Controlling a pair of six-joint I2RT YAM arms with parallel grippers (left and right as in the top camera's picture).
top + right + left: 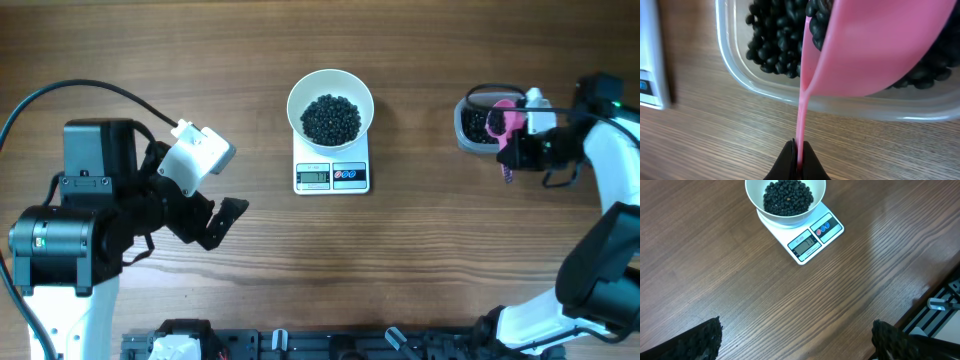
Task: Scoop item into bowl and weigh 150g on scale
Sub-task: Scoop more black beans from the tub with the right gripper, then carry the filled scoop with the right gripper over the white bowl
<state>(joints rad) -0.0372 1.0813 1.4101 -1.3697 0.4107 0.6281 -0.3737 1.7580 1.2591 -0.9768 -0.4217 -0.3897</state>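
1. Bowl (pixel 300 92): sits on the far half of the scale (pixel 332 176), midway along the worktop (pixel 420 260) and toward its far edge, carries a heap of black beans (pixel 330 118)
2. Scale: leaves its display and three round buttons uncovered on the near side; reading too small to tell
3. Left gripper (pixel 226 222): hangs over the left part of the worktop, jaws spread as wide as they go, grips nothing
4. Right gripper (pixel 799 150): pinches tight on the thin handle of the pink scoop (pixel 875 45), near the right edge
5. Scoop: tilts its cup over the clear tub (pixel 770 92), hides part of the beans inside; cannot tell whether loaded
6. Tub: stands well apart from the scale, to its right
7. Black cable (pixel 70 84): loops over the far-left corner, behind the left arm
8. Dark rail (pixel 300 348): runs along the near edge
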